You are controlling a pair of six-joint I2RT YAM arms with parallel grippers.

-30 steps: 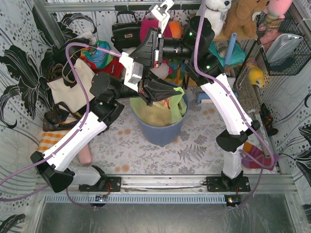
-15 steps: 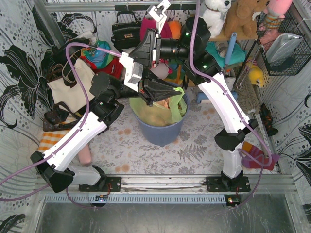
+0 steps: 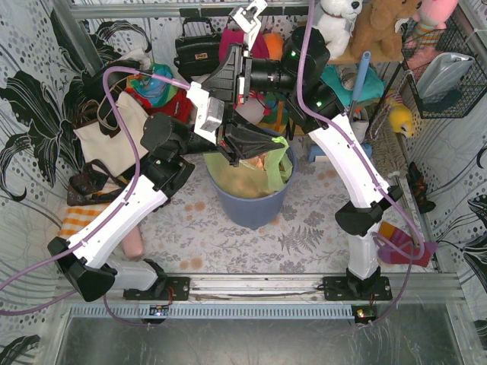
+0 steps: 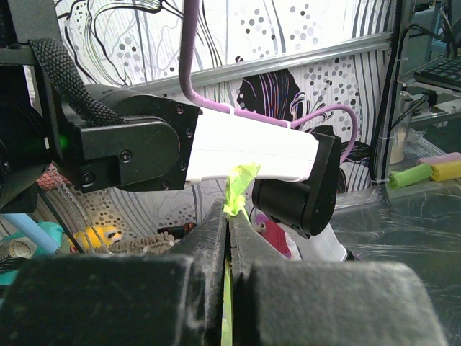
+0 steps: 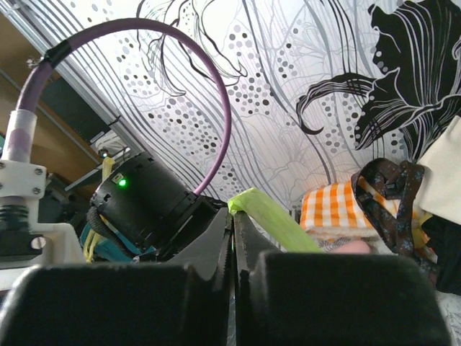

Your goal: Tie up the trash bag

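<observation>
The trash bag (image 3: 245, 179), thin light-green plastic with tan scraps showing through, sits in the blue-grey bin (image 3: 251, 207) at the table's middle. Both wrists hang close together above its mouth. In the left wrist view my left gripper (image 4: 229, 213) is shut on a thin strip of the bag (image 4: 238, 182), whose crumpled end sticks out above the fingertips. In the right wrist view my right gripper (image 5: 232, 216) is shut on another green strip of the bag (image 5: 277, 220), which runs off down to the right. The bag's rim under the wrists is hidden.
A cream tote bag (image 3: 110, 137) and an orange checked cloth (image 3: 76, 220) lie at the left. A black handbag (image 3: 196, 49) and plush toys (image 3: 380, 23) stand at the back. A wire basket (image 3: 445, 68) hangs at the right, with a striped cloth (image 3: 399, 245) below it.
My right gripper's jaws have closed on the green strip. The right wrist shifted slightly left early on. The left arm has held still.
</observation>
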